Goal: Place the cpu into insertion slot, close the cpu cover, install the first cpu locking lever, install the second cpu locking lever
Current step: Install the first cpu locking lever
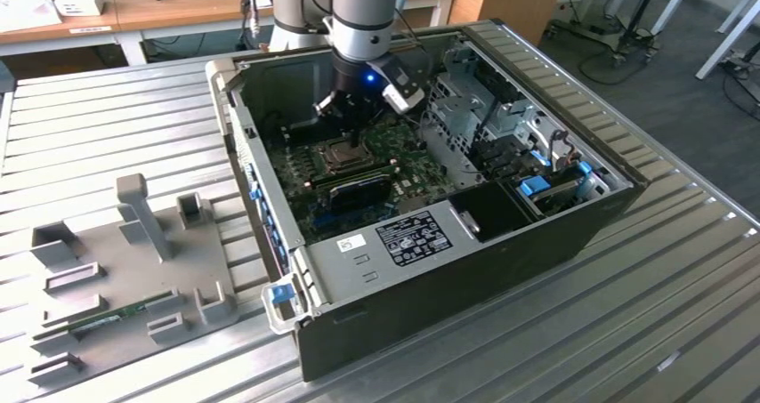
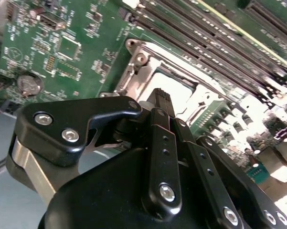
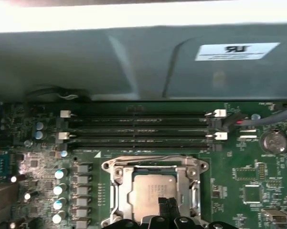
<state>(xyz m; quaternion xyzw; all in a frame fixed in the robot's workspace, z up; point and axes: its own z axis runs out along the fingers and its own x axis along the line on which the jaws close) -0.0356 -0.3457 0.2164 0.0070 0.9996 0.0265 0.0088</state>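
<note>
The cpu (image 3: 150,193) lies flat in the insertion slot (image 1: 345,158) on the green board, its dull metal top showing through a square window. The silvery cpu cover (image 3: 118,183) lies folded down around it, seen too in the second wrist view as the cpu cover (image 2: 150,59). A thin metal lever rod (image 3: 155,157) runs along the socket edge nearest the memory slots. My gripper (image 3: 166,206) hangs just over the chip's near edge, its black fingers pressed together with nothing between them. It is also in the second wrist view as the gripper (image 2: 162,95) and in the exterior view as the gripper (image 1: 342,129).
Long black memory slots (image 3: 138,129) run beside the socket. A coin battery (image 3: 273,141) sits on the board. The case walls (image 1: 244,145) and a drive cage (image 1: 487,118) close in around the arm. A grey fixture tray (image 1: 131,278) lies on the ribbed table at the exterior view's left.
</note>
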